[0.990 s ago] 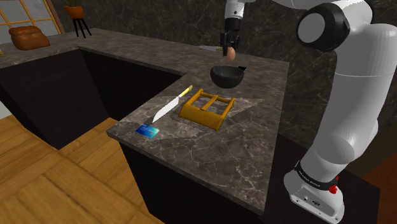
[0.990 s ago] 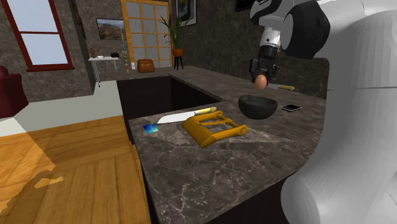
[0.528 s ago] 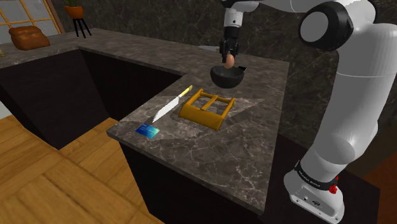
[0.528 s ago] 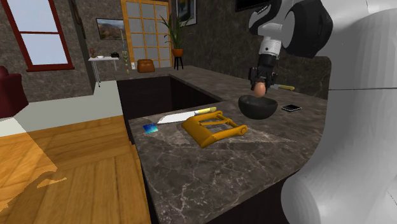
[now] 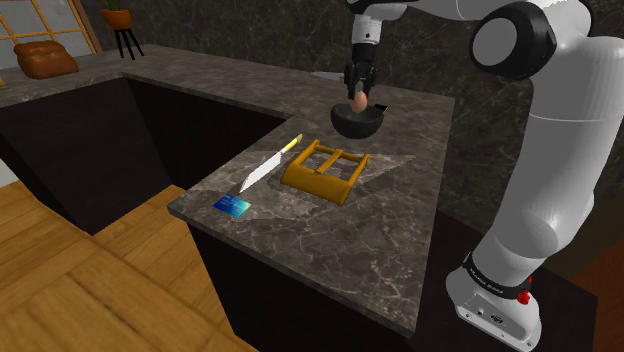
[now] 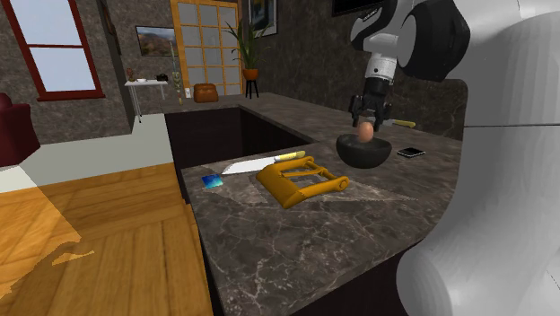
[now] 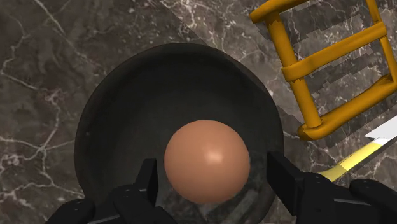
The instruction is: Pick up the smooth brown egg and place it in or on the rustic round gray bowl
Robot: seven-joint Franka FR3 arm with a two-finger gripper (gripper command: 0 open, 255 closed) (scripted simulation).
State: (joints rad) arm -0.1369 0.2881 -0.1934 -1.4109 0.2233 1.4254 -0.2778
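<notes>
Your gripper (image 7: 212,170) stands open above the dark bowl (image 7: 114,108). The brown egg (image 7: 207,161) is between the fingers without touching them, at the bowl's mouth. Lift straight up, with no side motion, so that no finger pushes the egg or the rim.

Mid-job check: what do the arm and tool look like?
The arm has glossy white rounded links with dark grey joint caps, plus a black band and red button near its base. The tool is all black, with two flat fingers.
</notes>
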